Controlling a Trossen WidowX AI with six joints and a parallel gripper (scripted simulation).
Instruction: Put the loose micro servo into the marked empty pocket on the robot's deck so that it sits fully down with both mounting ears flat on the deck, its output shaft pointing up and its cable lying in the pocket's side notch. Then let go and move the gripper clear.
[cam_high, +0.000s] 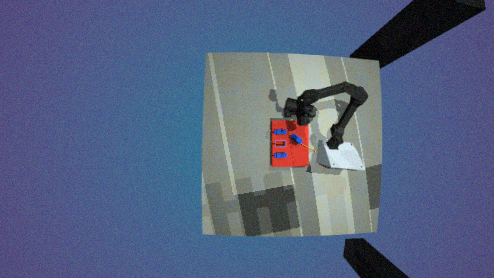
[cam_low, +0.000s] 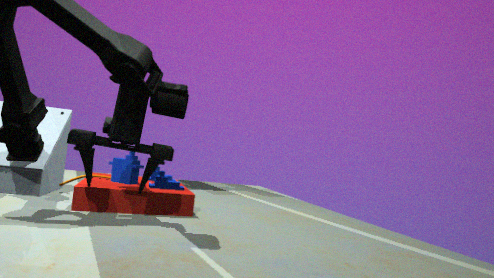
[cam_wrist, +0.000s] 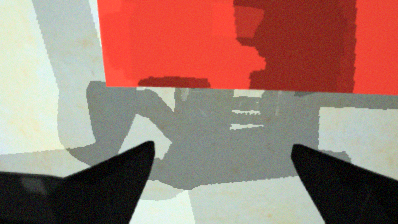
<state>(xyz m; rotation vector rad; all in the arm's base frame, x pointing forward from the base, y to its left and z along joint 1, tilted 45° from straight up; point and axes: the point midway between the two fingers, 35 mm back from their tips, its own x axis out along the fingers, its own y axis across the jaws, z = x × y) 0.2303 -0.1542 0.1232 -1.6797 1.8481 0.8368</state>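
Observation:
The loose blue servo (cam_high: 296, 138) (cam_low: 124, 170) stands on top of the red deck (cam_high: 302, 161) (cam_low: 175, 203) (cam_wrist: 175, 40), turned askew. Its orange cable (cam_high: 309, 148) (cam_low: 75, 178) runs off toward the white block. The marked pocket (cam_high: 280, 143) is an outlined rectangle between two seated blue servos (cam_high: 280, 132) (cam_high: 280, 155). My gripper (cam_low: 115, 188) (cam_wrist: 223, 149) is open and empty, pointing down at the deck's near side in the exterior view, in front of the loose servo. The wrist view shows the deck's edge ahead of the fingers, but no servo.
The arm stands on a white sloped block (cam_high: 350, 159) (cam_low: 52, 145) beside the deck, on the cable's side. The patterned table top (cam_high: 245, 105) (cam_low: 280, 240) lies around both and carries the arm's shadows. Black beams (cam_high: 415, 32) (cam_high: 372, 255) show at the right of the top view.

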